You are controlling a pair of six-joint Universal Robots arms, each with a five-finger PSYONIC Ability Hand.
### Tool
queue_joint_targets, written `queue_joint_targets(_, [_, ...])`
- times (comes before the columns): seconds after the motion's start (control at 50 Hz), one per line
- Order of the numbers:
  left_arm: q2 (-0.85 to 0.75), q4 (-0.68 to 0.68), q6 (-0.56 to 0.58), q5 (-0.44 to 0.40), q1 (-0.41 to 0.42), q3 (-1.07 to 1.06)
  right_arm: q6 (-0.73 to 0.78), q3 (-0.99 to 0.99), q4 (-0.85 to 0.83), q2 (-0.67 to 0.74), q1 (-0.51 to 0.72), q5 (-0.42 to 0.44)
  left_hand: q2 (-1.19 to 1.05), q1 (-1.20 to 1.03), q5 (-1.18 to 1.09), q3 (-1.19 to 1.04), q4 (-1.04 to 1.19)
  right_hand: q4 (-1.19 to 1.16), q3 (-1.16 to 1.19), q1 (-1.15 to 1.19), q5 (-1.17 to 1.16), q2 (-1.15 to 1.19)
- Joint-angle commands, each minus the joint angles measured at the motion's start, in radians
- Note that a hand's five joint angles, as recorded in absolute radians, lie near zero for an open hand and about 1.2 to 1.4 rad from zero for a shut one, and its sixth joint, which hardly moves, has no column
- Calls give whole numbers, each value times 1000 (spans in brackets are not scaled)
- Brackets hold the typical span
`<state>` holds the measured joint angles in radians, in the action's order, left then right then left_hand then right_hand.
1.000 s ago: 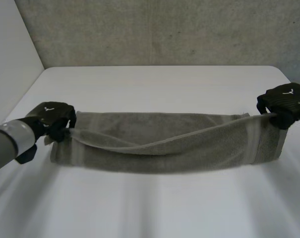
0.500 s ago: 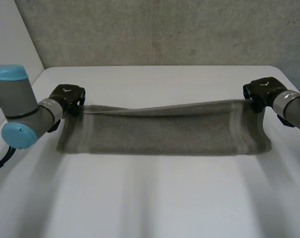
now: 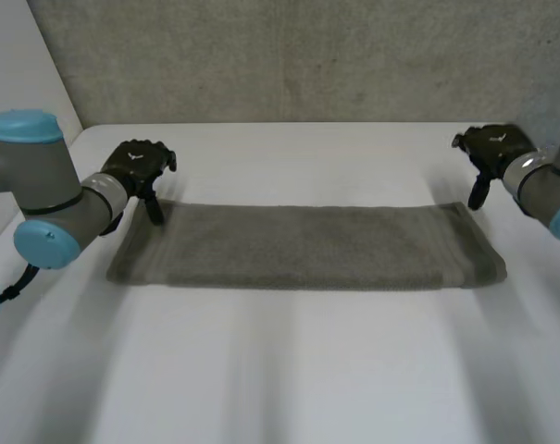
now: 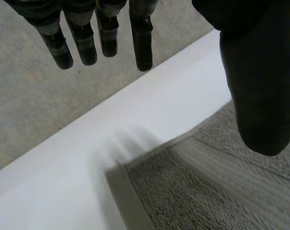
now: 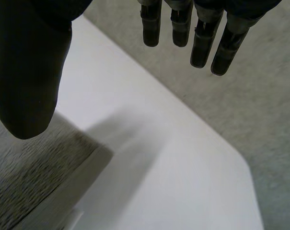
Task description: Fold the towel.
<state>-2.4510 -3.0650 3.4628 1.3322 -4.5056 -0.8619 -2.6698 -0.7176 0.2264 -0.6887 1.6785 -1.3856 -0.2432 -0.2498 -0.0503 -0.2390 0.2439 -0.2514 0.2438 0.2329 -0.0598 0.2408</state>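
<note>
- The grey towel (image 3: pixel 303 245) lay flat on the white table (image 3: pixel 289 370) as a long strip running crosswise.
- The left hand (image 3: pixel 139 165) was at the towel's far left corner. Its fingers (image 4: pixel 101 38) were straight and set well apart from the thumb, holding nothing.
- In the left wrist view the towel's banded end lay under the thumb; whether the thumb touched the towel could not be told.
- The right hand (image 3: pixel 488 148) hung just beyond the towel's far right corner. Its fingers (image 5: pixel 202 38) were likewise straight and apart from the thumb, off the towel.
</note>
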Motion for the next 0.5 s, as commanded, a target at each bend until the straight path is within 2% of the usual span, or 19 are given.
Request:
queue_joint_targets(0.02, [124,3,7,-2,-13,-114,-47,-29,2,-132,-8,4,56,63,38,52,-57,77,-69,-58,60,-66])
queue_joint_targets(0.12, [245,-9,12,-10,-20,-306,-30,-170,51,-261,-13,23,50,57,32,46,-51,77,-69,-58,60,-66])
queue_joint_targets(0.3, [296,-83,22,-11,-32,-502,60,-460,74,-373,-19,45,39,45,20,34,-39,77,-69,-58,60,-66])
queue_joint_targets(0.4, [334,-133,76,-15,-78,-609,100,-684,-17,-429,-22,105,39,45,20,34,-39,77,-69,-58,60,-66])
queue_joint_targets(0.5, [357,-149,82,-18,-86,-648,99,-799,-97,-433,-65,115,39,45,20,34,-39,-30,38,48,-47,41])
